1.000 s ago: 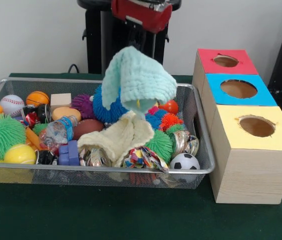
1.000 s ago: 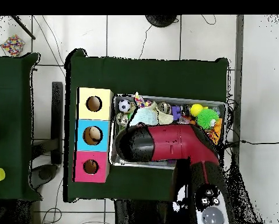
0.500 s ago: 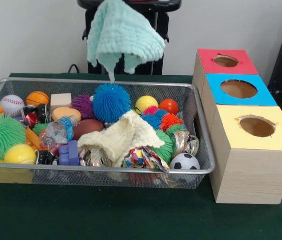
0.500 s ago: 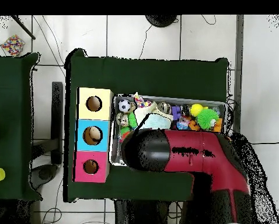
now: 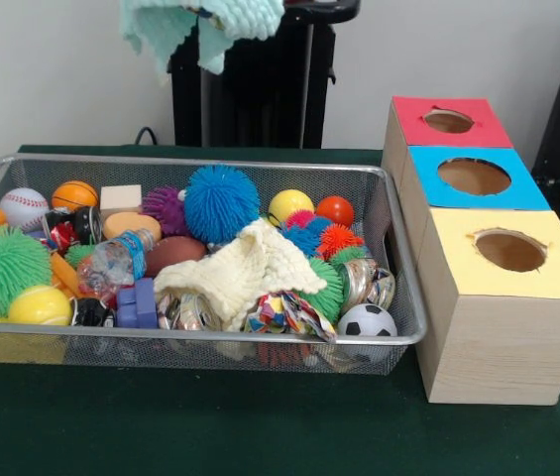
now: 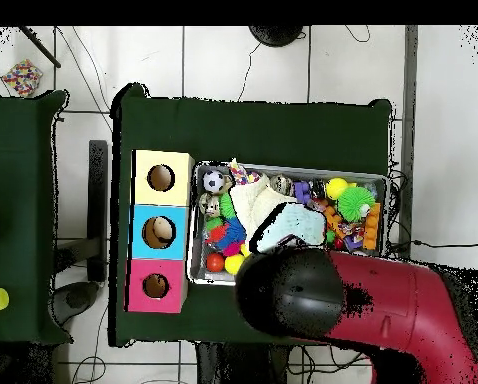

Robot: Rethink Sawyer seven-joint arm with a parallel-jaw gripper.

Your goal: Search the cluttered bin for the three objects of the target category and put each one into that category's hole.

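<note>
A mint green knitted cloth point(image 5: 205, 20) hangs in the air at the top edge of the front view, well above the wire bin point(image 5: 200, 162). From overhead the same cloth point(image 6: 288, 225) shows just past the red and black arm point(image 6: 363, 305), which hides the gripper. The cloth is held up off the pile. A cream cloth point(image 5: 245, 273) lies on the toys in the middle of the bin. The wooden box to the right has a red hole point(image 5: 448, 121), a blue hole point(image 5: 473, 177) and a yellow hole point(image 5: 509, 250).
The bin holds a blue spiky ball point(image 5: 220, 203), a green spiky ball point(image 5: 2, 270), a baseball point(image 5: 24, 206), a soccer ball point(image 5: 367, 320), a plastic bottle point(image 5: 116, 260) and several other toys. A black stand point(image 5: 250, 89) rises behind the bin.
The mint cloth has risen out of the bin to the top of the front view and shifted left. The blue spiky ball and a yellow ball beside it now show.
</note>
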